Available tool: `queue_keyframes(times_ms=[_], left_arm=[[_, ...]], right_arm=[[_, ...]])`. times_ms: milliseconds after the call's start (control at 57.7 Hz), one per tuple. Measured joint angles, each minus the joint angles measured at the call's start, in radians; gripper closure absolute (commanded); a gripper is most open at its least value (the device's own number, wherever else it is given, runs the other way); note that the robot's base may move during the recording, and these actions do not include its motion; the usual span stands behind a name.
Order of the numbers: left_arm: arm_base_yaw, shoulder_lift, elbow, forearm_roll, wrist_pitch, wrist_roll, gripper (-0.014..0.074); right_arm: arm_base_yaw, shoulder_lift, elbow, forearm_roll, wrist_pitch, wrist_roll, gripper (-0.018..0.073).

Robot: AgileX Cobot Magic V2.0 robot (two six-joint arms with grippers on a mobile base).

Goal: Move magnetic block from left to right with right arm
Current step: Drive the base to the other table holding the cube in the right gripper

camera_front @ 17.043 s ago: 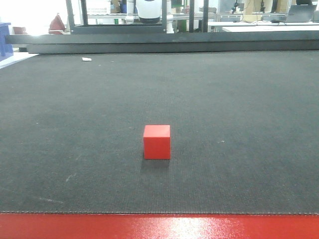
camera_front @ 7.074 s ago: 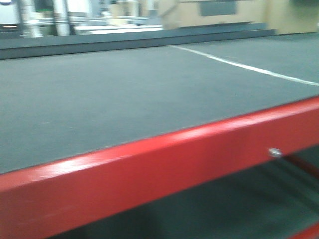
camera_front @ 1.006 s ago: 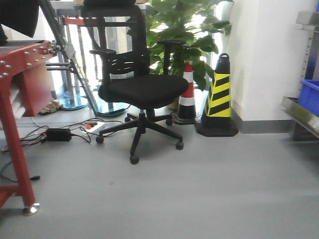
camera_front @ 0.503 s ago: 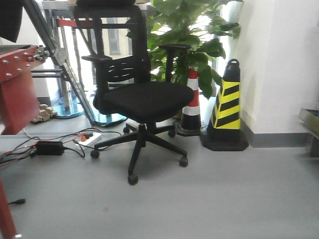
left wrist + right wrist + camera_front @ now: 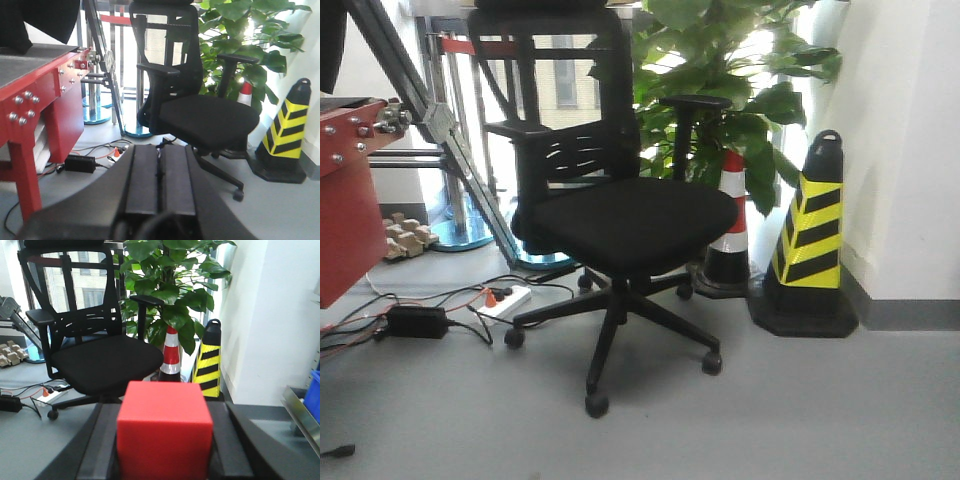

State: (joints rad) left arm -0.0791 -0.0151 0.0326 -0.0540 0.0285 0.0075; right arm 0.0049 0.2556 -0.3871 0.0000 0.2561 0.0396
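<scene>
Block (image 5: 164,432) sits clamped between the jaws of your right gripper (image 5: 164,407), held in the air, and fills the lower middle of the right wrist view. Beyond it you see the chair (image 5: 107,357). Your left gripper (image 5: 160,150) is clenched on nothing, beside the red table (image 5: 45,70).

A black office chair (image 5: 620,220) is standing on the grey floor (image 5: 820,410), with daylight coming through the far windows (image 5: 498,165) behind a leafy plant (image 5: 720,60). A yellow-black cone (image 5: 812,240) and a red-white cone (image 5: 731,228) are sitting by the white wall (image 5: 910,150) at right.
</scene>
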Motion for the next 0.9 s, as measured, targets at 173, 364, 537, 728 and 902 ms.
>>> queue_keyframes(times_ms=[173,364,537,728,902], left_arm=[[0.0,0.0,0.0,0.0,0.0,0.0,0.0722],[0.0,0.0,0.0,0.0,0.0,0.0,0.0722],[0.0,0.0,0.0,0.0,0.0,0.0,0.0722],[0.0,0.0,0.0,0.0,0.0,0.0,0.0722],[0.0,0.0,0.0,0.0,0.0,0.0,0.0722]], right_arm=[[0.0,0.0,0.0,0.0,0.0,0.0,0.0246],[0.0,0.0,0.0,0.0,0.0,0.0,0.0246],[0.0,0.0,0.0,0.0,0.0,0.0,0.0246],[0.0,0.0,0.0,0.0,0.0,0.0,0.0246],[0.0,0.0,0.0,0.0,0.0,0.0,0.0246]])
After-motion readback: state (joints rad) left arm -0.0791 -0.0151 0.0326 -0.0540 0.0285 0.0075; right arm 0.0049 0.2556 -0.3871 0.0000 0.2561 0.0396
